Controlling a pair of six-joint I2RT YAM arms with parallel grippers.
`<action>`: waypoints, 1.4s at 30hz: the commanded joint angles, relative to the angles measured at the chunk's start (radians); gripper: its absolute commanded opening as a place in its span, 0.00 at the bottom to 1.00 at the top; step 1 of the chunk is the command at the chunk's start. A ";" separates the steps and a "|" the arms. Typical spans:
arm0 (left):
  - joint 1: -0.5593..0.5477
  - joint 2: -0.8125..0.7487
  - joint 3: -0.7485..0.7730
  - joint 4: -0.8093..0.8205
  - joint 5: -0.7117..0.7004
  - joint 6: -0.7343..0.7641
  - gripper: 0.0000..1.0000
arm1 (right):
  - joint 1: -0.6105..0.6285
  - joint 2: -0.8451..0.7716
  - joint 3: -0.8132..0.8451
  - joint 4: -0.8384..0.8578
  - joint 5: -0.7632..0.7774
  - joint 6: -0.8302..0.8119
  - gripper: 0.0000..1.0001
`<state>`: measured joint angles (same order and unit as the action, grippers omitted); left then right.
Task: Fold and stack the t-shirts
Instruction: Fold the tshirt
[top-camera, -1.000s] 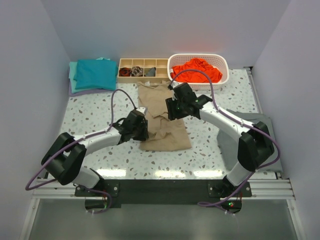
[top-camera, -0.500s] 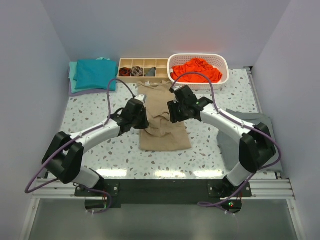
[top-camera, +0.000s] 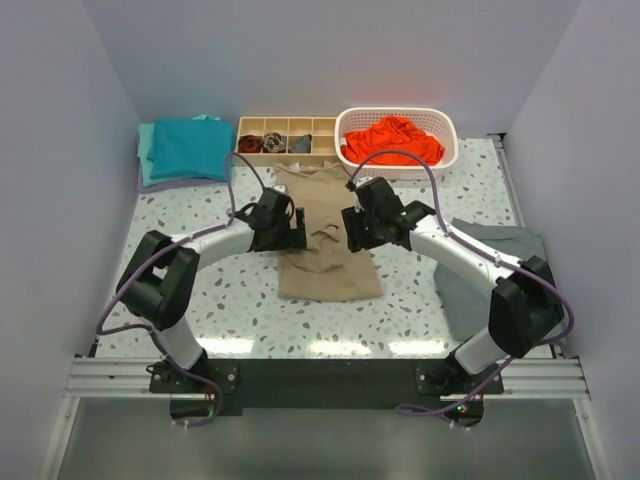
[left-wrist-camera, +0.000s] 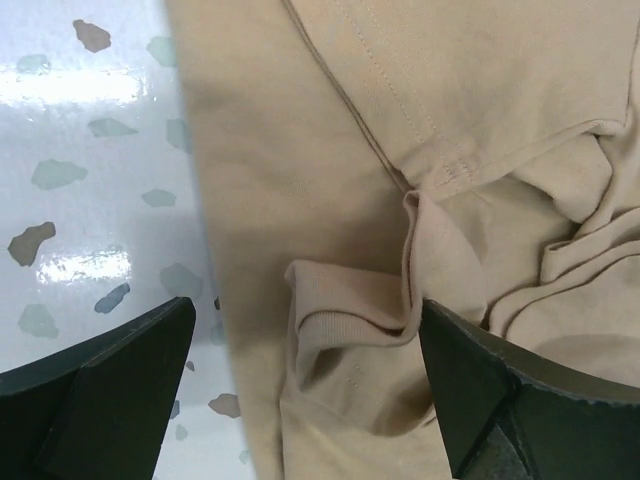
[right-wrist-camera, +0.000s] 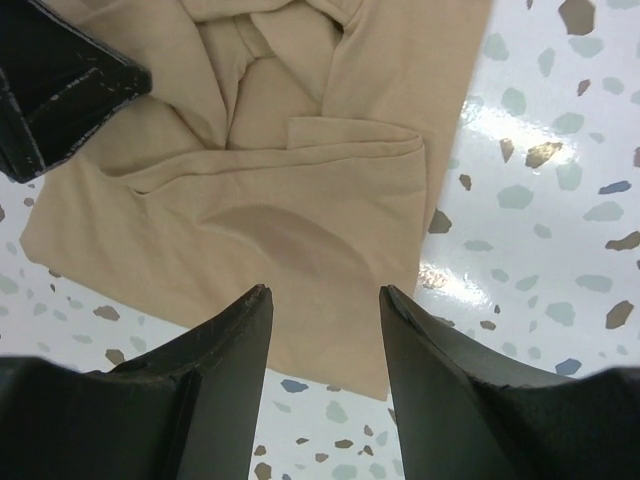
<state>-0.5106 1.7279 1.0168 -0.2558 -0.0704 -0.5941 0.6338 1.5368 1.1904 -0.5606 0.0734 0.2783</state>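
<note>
At back: basket (top-camera: 447, 128) holds orange-red t-shirt (top-camera: 395, 140), tray (top-camera: 286, 158) socks (top-camera: 262, 143); left pincer (left-wrist-camera: 308, 320) wide, right pincer (right-wrist-camera: 323, 295) half-open, both empty.

wide-spread tool (left-wrist-camera: 307, 335) over rumpled tan t-shirt (left-wrist-camera: 300, 150)

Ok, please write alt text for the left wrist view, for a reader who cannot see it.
The left gripper hangs open over a rumpled fold of the tan t-shirt, holding nothing. Speckled white table shows on the left.

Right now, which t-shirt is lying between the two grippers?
The tan t-shirt, lying in the middle; the teal one sits folded at the far-left corner, the orange-red one is heaped in the white basket.
</note>
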 joint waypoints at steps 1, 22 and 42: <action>0.004 -0.106 -0.014 0.023 -0.031 0.013 0.99 | 0.000 0.037 -0.021 0.057 -0.096 0.030 0.51; 0.003 -0.264 -0.103 -0.014 0.053 0.082 0.99 | 0.018 0.172 -0.003 0.084 -0.218 -0.011 0.49; 0.003 -0.228 -0.090 0.001 0.066 0.089 0.98 | 0.018 0.122 0.043 0.102 -0.046 -0.047 0.00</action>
<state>-0.5110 1.4956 0.9180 -0.2783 -0.0120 -0.5297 0.6498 1.7401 1.1965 -0.4870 -0.0624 0.2527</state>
